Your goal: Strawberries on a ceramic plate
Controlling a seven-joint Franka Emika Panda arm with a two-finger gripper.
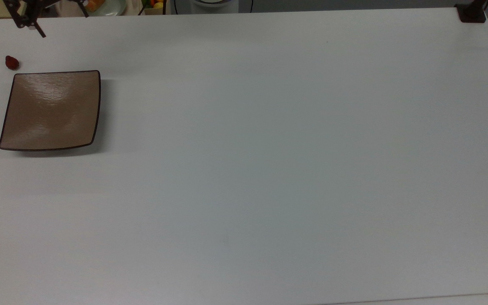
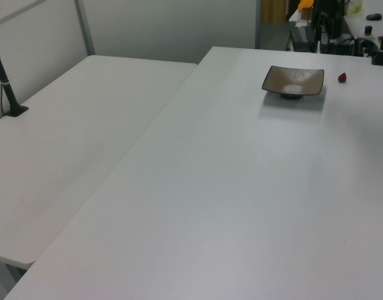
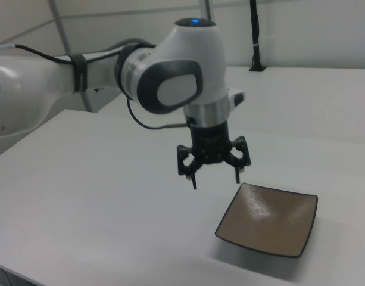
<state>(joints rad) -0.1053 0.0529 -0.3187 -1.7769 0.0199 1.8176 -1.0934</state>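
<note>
Top view: small dark-red strawberry (image 1: pixel 12 62) just below-left of black two-finger gripper (image 1: pixel 32 26), fingers spread and empty, square tan-brown ceramic plate (image 1: pixel 51 110) beside it.

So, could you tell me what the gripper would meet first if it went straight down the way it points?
Probably bare table: the open gripper points down beside the plate, though depth is unclear.

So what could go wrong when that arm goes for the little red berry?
The small dark-red strawberry lies on the white table close beside a corner of the square tan-brown ceramic plate, so the open black gripper might bump the plate's rim. Being small and rounded, the berry could also roll or slip from the fingers.
</note>
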